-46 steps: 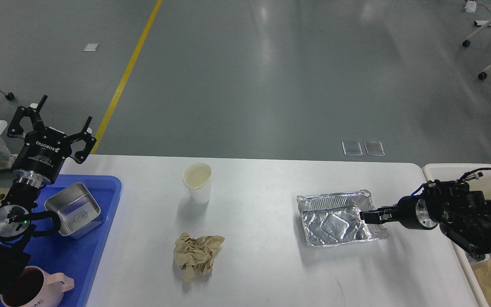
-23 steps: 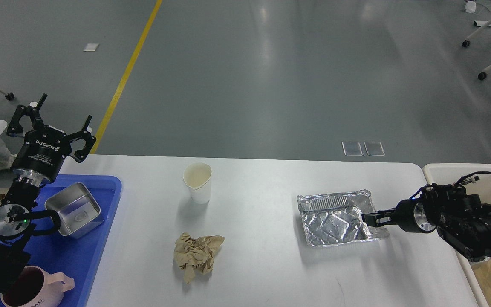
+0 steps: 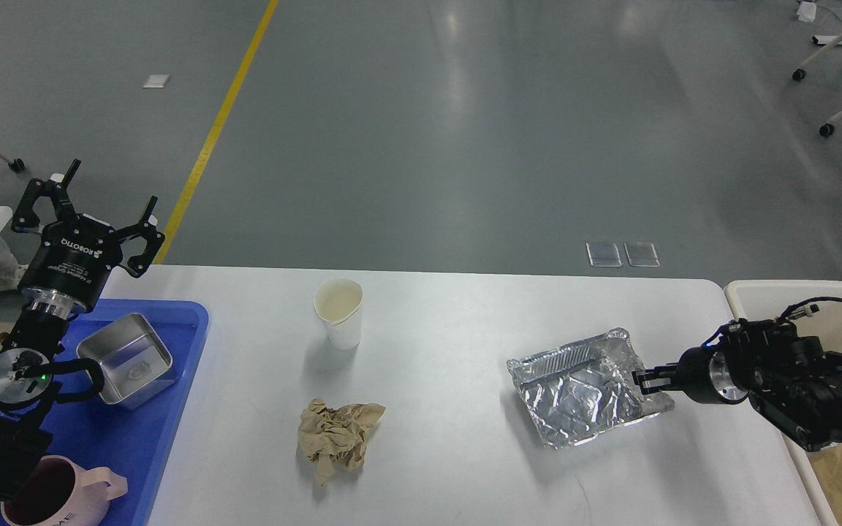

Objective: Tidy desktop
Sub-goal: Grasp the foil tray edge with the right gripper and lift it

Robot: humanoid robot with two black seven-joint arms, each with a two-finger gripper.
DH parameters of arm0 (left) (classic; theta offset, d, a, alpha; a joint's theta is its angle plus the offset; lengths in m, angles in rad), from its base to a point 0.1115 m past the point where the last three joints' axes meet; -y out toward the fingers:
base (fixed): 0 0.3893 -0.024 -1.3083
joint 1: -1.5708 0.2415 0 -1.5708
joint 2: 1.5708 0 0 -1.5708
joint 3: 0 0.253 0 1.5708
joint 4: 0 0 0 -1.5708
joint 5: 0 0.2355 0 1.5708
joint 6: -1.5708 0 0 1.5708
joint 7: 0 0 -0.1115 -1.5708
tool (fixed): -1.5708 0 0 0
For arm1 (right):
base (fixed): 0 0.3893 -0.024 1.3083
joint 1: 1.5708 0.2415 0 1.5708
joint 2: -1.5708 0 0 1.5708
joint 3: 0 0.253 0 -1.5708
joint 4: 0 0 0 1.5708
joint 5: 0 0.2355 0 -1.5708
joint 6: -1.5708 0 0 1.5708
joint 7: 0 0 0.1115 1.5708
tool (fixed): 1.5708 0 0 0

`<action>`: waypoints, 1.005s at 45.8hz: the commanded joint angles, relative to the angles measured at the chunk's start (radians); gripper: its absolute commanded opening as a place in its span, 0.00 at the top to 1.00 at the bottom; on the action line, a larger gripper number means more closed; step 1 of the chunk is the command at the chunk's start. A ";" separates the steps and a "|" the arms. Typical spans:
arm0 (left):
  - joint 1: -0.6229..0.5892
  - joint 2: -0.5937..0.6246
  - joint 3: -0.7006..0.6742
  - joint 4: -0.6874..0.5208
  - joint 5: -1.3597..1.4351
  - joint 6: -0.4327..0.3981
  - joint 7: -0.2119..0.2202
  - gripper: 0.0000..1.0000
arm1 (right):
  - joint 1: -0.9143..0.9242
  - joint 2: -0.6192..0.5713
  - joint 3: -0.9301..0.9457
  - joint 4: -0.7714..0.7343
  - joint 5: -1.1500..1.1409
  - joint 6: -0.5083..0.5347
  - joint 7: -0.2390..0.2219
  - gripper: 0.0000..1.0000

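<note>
The white desktop [image 3: 450,467] fills the lower half of the head view. On it stand a white paper cup [image 3: 339,313], a crumpled brown paper [image 3: 338,437] and a crinkled foil tray [image 3: 586,386]. My right gripper [image 3: 642,380] reaches in from the right and is shut on the foil tray's right rim, with the tray skewed. My left gripper [image 3: 86,210] is open and empty, raised above the desktop's far left corner.
A blue plastic tray [image 3: 165,409] at the left holds a square steel container [image 3: 127,359] and a pink mug [image 3: 63,500]. A beige bin [image 3: 764,296] stands off the right edge, behind my right arm.
My right gripper has closed on the foil tray's rim, almost in place, turning the tray. The left arm has barely moved.
</note>
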State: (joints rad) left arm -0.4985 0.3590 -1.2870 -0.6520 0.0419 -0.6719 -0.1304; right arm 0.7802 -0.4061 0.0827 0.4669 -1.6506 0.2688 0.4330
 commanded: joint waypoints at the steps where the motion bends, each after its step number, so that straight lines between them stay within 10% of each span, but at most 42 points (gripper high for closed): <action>1: 0.000 0.000 0.000 0.002 0.000 0.000 0.000 0.03 | 0.008 0.001 -0.001 -0.001 0.009 0.023 -0.003 1.00; 46: 0.006 0.015 0.003 0.000 0.001 0.017 0.000 0.03 | 0.119 -0.280 0.117 0.452 0.423 0.276 0.006 1.00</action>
State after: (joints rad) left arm -0.4924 0.3696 -1.2853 -0.6521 0.0430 -0.6564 -0.1304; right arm 0.9169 -0.6887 0.1890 0.9056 -1.2663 0.5443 0.4393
